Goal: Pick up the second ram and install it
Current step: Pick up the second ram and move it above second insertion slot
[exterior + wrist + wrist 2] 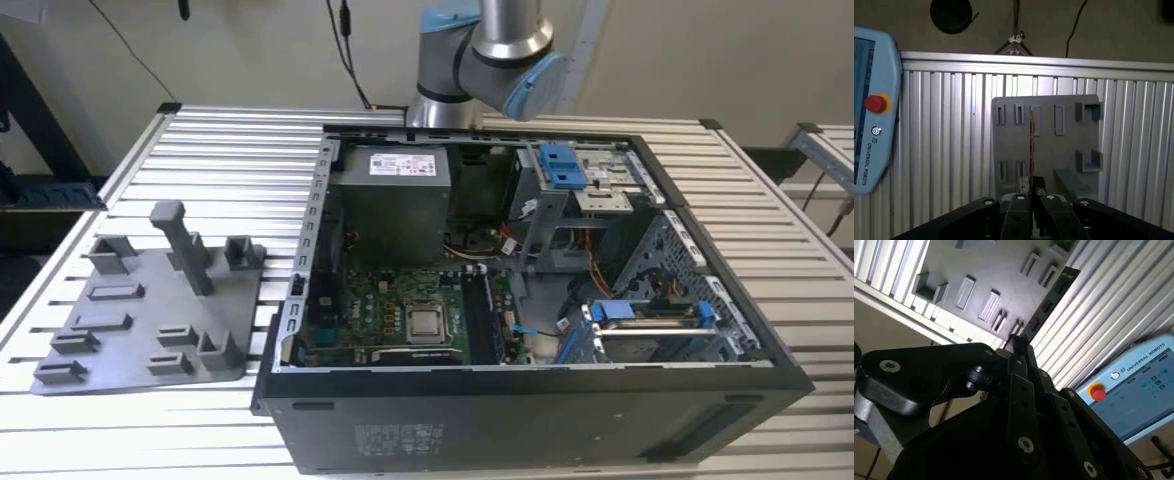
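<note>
My gripper [1018, 342] is shut on the second ram [1050, 299], a long thin stick with a row of small black chips that juts out from the fingertips. In the first wrist view the ram [1030, 145] shows edge-on, standing straight out of the gripper [1032, 192]. It hangs high above the grey fixture plate [1054, 150], clear of its slots. The arm [487, 50] rises behind the open computer case [320, 200], where the memory slots [483, 315] lie beside the processor socket [427, 322].
The grey fixture plate [147, 310] with its upright blocks lies on the slatted table [227, 150] at the exterior view's left of the case. Blue drive clips [563, 165] sit inside the case. A teach pendant [869, 110] with a red button lies on the table.
</note>
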